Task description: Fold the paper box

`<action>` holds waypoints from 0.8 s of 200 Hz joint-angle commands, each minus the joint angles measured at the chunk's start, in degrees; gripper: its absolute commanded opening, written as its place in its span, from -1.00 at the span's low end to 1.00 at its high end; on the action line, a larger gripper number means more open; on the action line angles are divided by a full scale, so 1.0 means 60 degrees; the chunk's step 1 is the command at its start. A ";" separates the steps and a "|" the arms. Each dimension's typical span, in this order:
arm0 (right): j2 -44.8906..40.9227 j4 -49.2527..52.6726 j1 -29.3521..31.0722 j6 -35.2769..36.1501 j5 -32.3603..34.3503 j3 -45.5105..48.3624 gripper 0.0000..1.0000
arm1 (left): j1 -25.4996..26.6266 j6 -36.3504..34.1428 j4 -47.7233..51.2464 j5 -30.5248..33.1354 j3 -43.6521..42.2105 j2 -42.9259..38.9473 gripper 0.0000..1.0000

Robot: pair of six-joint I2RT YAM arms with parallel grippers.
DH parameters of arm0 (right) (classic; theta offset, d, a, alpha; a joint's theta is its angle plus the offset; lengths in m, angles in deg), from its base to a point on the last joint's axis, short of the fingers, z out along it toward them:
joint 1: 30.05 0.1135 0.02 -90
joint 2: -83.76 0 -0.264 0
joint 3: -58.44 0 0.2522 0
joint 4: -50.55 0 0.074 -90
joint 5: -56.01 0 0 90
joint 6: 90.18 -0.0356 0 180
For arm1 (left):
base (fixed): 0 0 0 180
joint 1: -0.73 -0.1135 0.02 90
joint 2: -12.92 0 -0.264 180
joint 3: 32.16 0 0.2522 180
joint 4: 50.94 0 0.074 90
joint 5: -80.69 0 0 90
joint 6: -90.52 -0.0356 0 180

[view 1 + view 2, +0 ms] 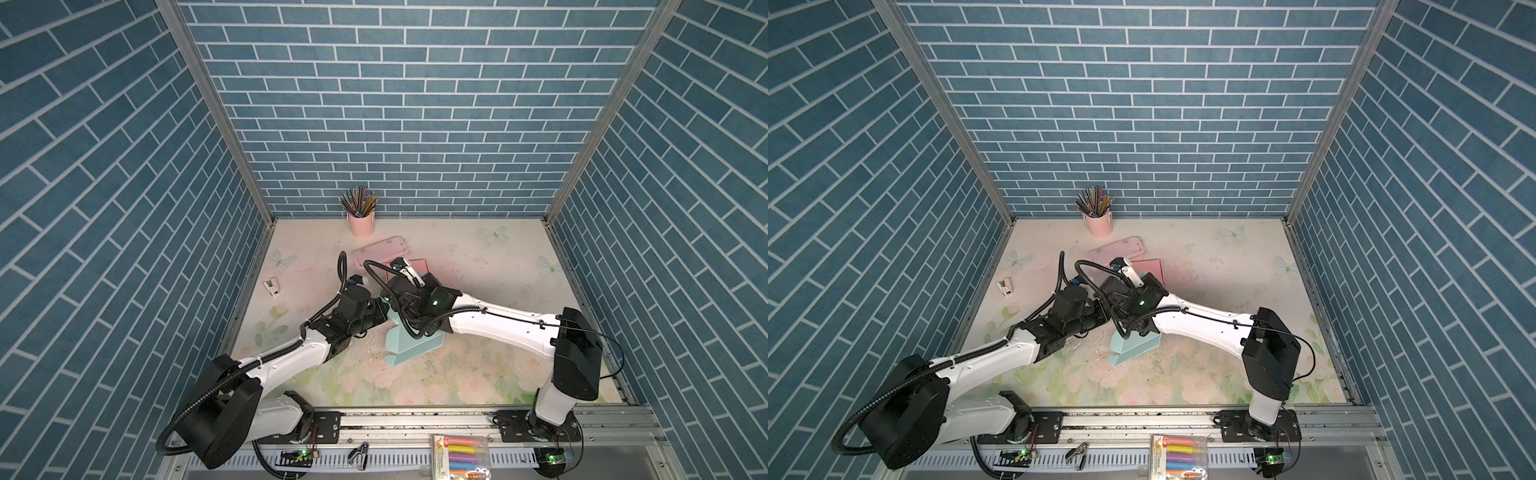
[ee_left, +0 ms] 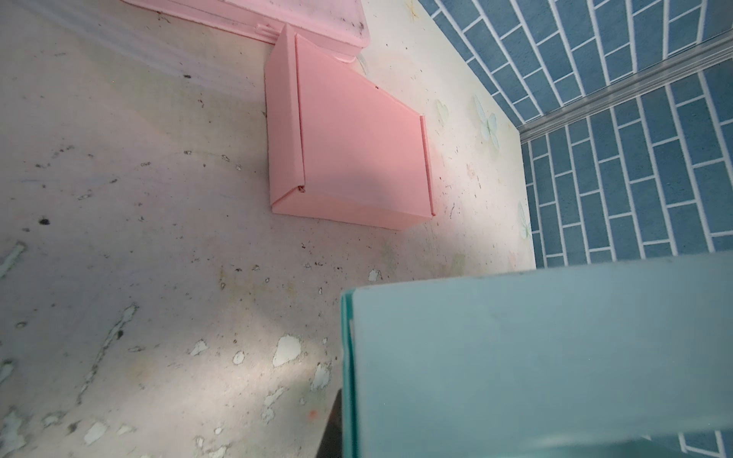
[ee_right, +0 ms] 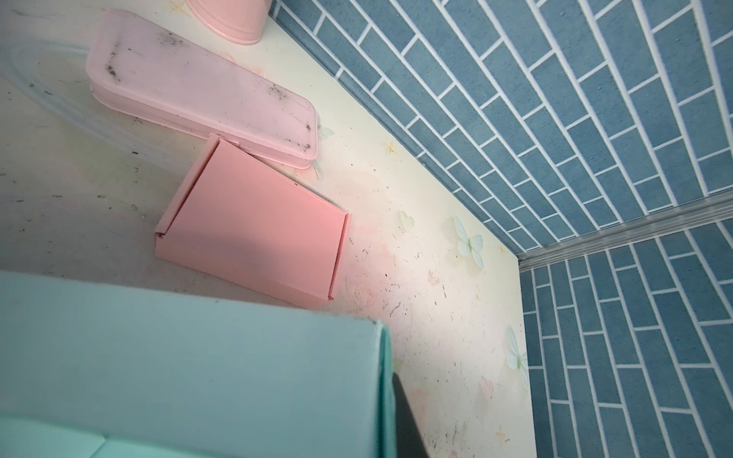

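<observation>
The teal paper box [image 1: 413,343] [image 1: 1136,345] stands half-formed on the floral mat in the middle, with both wrists crowded over its top. In the left wrist view a teal wall [image 2: 535,357] fills the near corner. My left gripper [image 2: 349,432] is shut on that wall's edge, with one dark finger [image 2: 333,428] showing beside it. In the right wrist view another teal wall [image 3: 178,357] lies close, and my right gripper [image 3: 390,416] is shut on its edge, one dark finger [image 3: 404,420] visible. The inner fingers are hidden behind the card.
A closed pink box [image 1: 415,266] [image 2: 357,150] [image 3: 254,238] lies just behind the teal one, touching a pink pencil case [image 1: 380,251] [image 3: 198,91]. A pink cup of pencils [image 1: 360,224] stands at the back wall. A small white item [image 1: 272,286] lies left.
</observation>
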 commanded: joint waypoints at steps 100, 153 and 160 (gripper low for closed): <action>-0.1268 -0.0702 0.0375 -0.0137 -0.1391 0.0694 -0.22 | 0.0106 -0.0149 -0.0791 -0.0076 0.0100 -0.0128 -0.89; -0.2205 -0.1268 0.0330 -0.0275 -0.2288 0.1560 -0.15 | 0.0072 -0.0194 -0.0766 -0.0036 0.0107 -0.0114 -0.89; -0.2362 -0.1451 0.0328 -0.0175 -0.2555 0.1705 -0.15 | 0.0068 -0.0198 -0.0748 -0.0034 0.0114 -0.0115 -0.90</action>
